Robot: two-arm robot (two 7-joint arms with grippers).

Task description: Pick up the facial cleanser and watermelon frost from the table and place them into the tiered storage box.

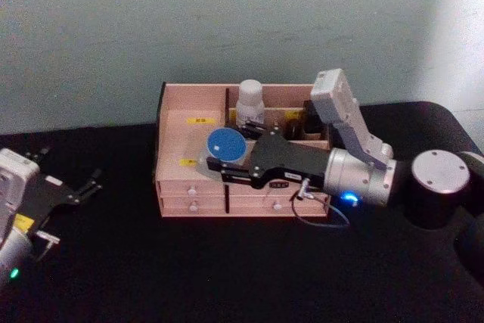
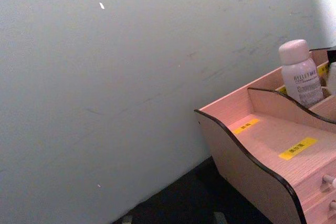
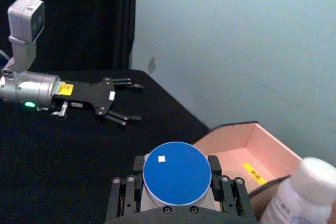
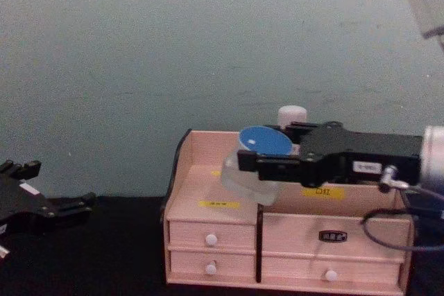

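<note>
My right end effector (image 3: 178,191) pinches the blue-lidded jar (image 3: 177,172), unreleased, over the tiered storage box (image 1: 189,104) holding a white bottle (image 1: 250,100); left end effector (image 3: 131,102) spread.

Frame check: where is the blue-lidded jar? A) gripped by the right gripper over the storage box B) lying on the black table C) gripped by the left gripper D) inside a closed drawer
A: the right gripper has its jaws closed on the blue-lidded jar over the left part of the tiered storage box; the left gripper is open, off to the left.
</note>
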